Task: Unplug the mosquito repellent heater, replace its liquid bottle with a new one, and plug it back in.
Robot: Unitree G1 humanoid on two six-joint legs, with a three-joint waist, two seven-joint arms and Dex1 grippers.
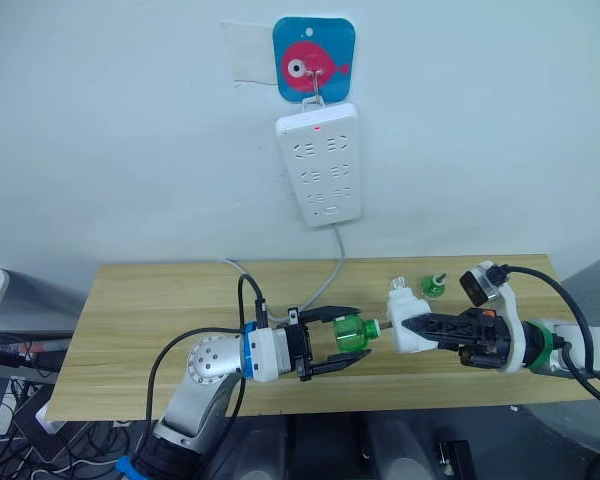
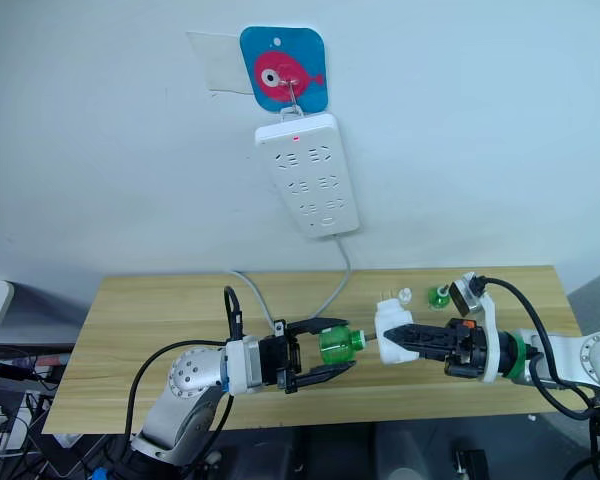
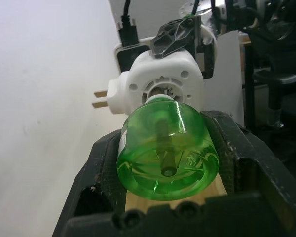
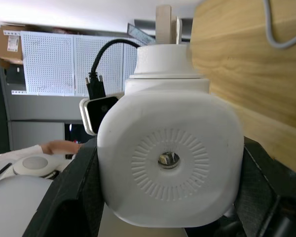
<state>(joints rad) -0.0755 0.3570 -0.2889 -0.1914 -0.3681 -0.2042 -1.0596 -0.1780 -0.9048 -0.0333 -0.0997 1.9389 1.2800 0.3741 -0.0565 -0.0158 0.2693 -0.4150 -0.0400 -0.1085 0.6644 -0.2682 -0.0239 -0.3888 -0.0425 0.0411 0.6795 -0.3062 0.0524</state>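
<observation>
1. Green translucent plastic marked the bottle (image 1: 352, 333) held in the left gripper (image 1: 342, 338), whose two black fingers were clamped across its round body, above the wooden table (image 1: 140, 310).
2. The right gripper (image 2: 404, 342) was clamped on the mosquito repellent heater (image 2: 389, 333), its fingers pressed on the white shell's two sides; the unit was unplugged, well away from the power strip (image 1: 319, 163) on the wall.
3. Bottle neck and heater socket faced each other, nearly touching; the neck had not yet entered.
4. A second green bottle (image 1: 432, 287) stood on the table behind the heater; which of the two was the new one I could not tell.
5. Both pieces looked light and rigid, yet smooth and rounded, so likely slippery. The bottle seemed best gripped across its widest part, leaving the thin wick untouched, and the heater by its flat flanks, clear of the prongs (image 3: 101, 98).
</observation>
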